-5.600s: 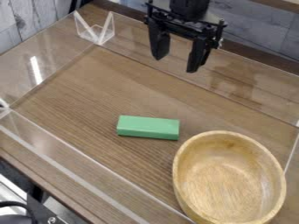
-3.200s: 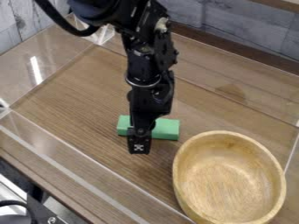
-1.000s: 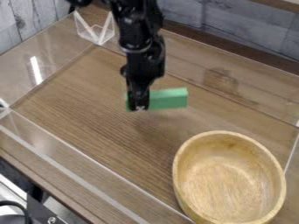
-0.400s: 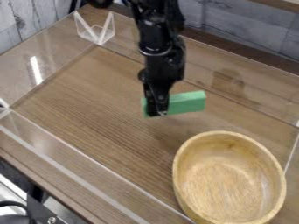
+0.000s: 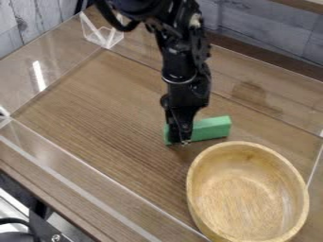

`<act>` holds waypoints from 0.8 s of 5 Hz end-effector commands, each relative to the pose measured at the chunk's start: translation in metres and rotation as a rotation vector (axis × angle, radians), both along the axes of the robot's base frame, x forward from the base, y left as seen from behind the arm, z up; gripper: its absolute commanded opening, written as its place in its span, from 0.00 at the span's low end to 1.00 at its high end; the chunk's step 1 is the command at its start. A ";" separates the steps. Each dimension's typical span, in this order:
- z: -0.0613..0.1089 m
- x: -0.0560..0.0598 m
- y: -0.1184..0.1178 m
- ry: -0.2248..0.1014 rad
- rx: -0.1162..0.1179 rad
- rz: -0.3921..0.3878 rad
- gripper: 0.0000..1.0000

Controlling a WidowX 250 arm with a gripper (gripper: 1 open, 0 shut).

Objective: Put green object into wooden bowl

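The hand (image 5: 179, 135), clamped on the flat mint-green rectangular block (image 5: 206, 128), has carried it rightward, near the light wooden bowl's (image 5: 247, 194) rim; release pending.

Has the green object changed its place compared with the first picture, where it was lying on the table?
Yes. The green object, shut in the gripper, has moved right, toward the wooden bowl, and is now just beyond the bowl's far rim.

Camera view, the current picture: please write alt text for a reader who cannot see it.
A black robot gripper, pointing down, holds a green object just beyond the far rim of an empty wooden bowl on a wood-grain table.
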State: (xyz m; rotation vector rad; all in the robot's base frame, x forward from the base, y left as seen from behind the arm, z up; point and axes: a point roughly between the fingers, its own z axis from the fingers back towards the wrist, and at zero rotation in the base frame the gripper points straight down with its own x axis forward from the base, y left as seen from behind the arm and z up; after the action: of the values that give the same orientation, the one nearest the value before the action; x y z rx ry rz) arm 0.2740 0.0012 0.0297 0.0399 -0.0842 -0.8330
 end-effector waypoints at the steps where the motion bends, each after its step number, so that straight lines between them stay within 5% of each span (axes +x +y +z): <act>1: 0.014 0.009 0.002 -0.029 -0.002 0.014 0.00; 4: 0.014 0.011 0.001 -0.025 -0.002 0.130 0.00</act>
State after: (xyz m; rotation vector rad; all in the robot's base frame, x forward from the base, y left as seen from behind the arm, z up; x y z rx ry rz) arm 0.2796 0.0024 0.0358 0.0376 -0.0730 -0.6992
